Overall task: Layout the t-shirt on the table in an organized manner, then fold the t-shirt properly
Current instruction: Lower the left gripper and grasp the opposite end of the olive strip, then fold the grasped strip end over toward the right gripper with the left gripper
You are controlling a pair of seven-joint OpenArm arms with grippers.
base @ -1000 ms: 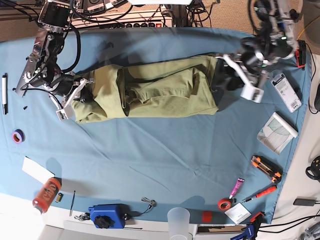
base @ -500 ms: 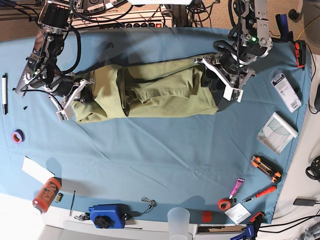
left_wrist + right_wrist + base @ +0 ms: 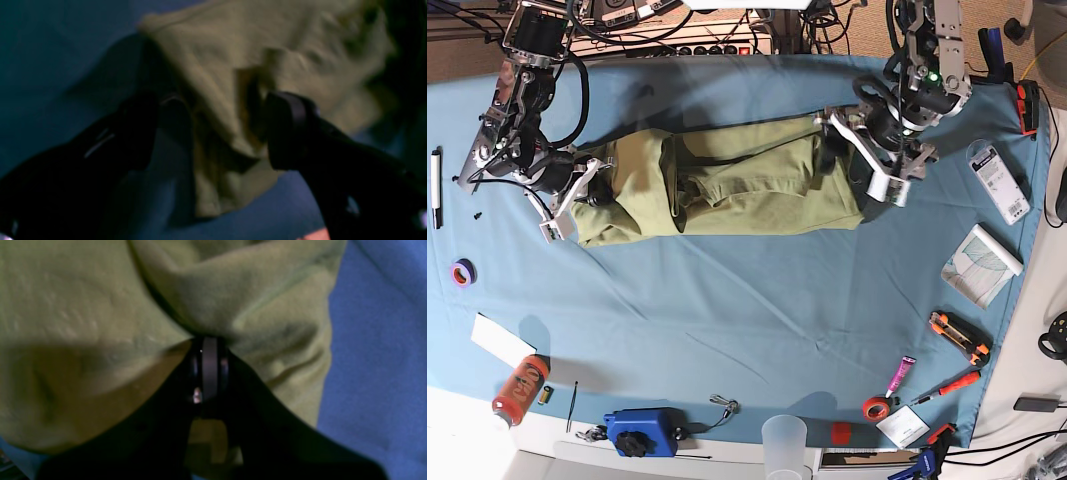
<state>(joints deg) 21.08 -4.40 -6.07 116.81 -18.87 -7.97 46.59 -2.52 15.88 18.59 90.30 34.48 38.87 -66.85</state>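
The olive-green t-shirt [image 3: 727, 180] lies as a long bunched strip across the far half of the light-blue table [image 3: 747, 320]. In the base view my right gripper [image 3: 592, 195] is at the shirt's left end. The right wrist view shows this gripper [image 3: 209, 366] shut on a pinch of t-shirt fabric [image 3: 253, 306]. My left gripper [image 3: 852, 158] is at the shirt's right edge, open. In the left wrist view its fingers [image 3: 287, 130] stand wide apart, with a hanging corner of the shirt [image 3: 227, 150] between them, not clamped.
Along the table's rim lie a pen [image 3: 437, 185], purple tape [image 3: 463, 271], an orange can [image 3: 520, 388], a blue device [image 3: 639, 431], a clear cup [image 3: 784, 440], red tape [image 3: 876, 407], a box cutter [image 3: 959, 337], a booklet [image 3: 981, 264] and a white box [image 3: 999, 182].
My left arm has swung in from the right to the shirt's right edge, and its jaws have spread wider. The right gripper and the shirt's left end have stayed put.
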